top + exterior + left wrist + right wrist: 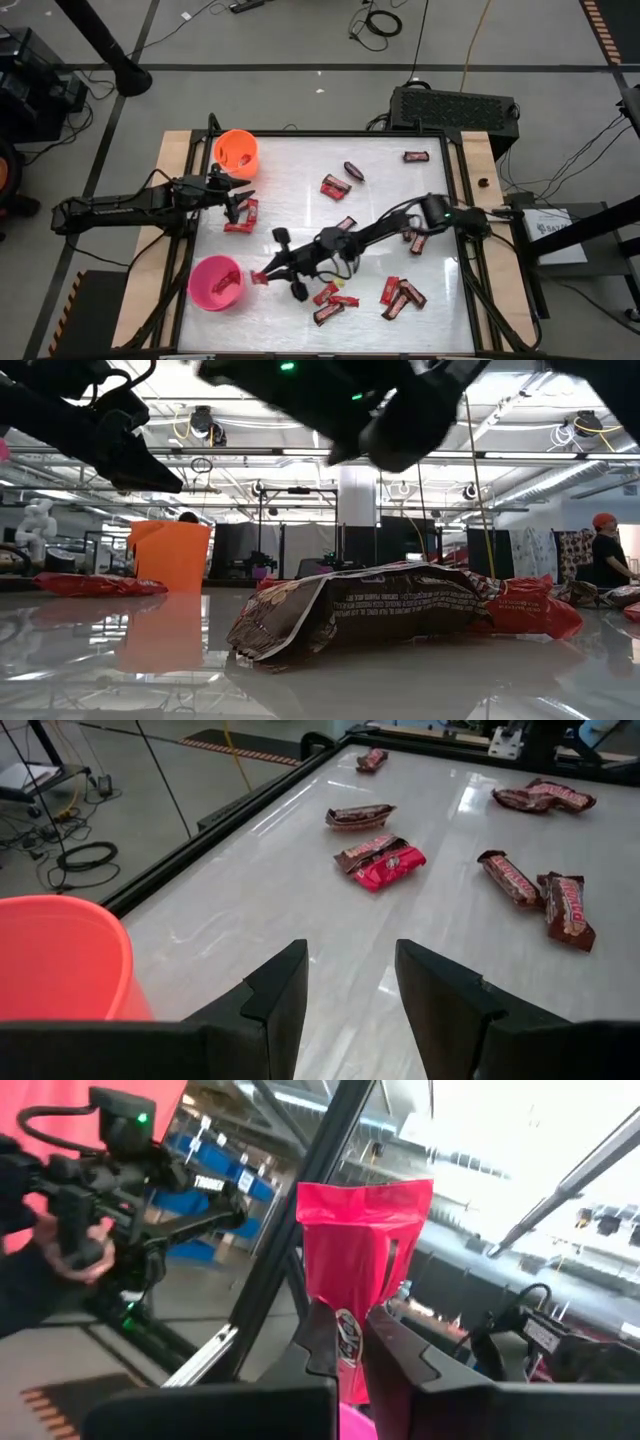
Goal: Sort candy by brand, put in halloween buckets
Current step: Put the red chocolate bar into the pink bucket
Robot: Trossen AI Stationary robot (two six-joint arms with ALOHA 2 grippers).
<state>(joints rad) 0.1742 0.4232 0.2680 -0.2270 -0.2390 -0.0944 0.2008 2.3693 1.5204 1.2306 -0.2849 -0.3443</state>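
Right gripper (350, 1345) is pinched shut on a red candy bar (362, 1240), hovering just at the pink bucket (215, 283), around 8 o'clock on the table. Looks like drop-off time: next it needs to get over the rim and let go. Left gripper (350, 990) sits open and empty by the orange bucket (236, 152) at 11. Wrapper writing's probably too blurry to read.

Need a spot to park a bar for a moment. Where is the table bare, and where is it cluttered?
Bare: the table's far middle strip between the orange bucket and the brown bar. Crowded: the near right, where a cluster of bars lies, and around the pink bucket, where the right gripper works.
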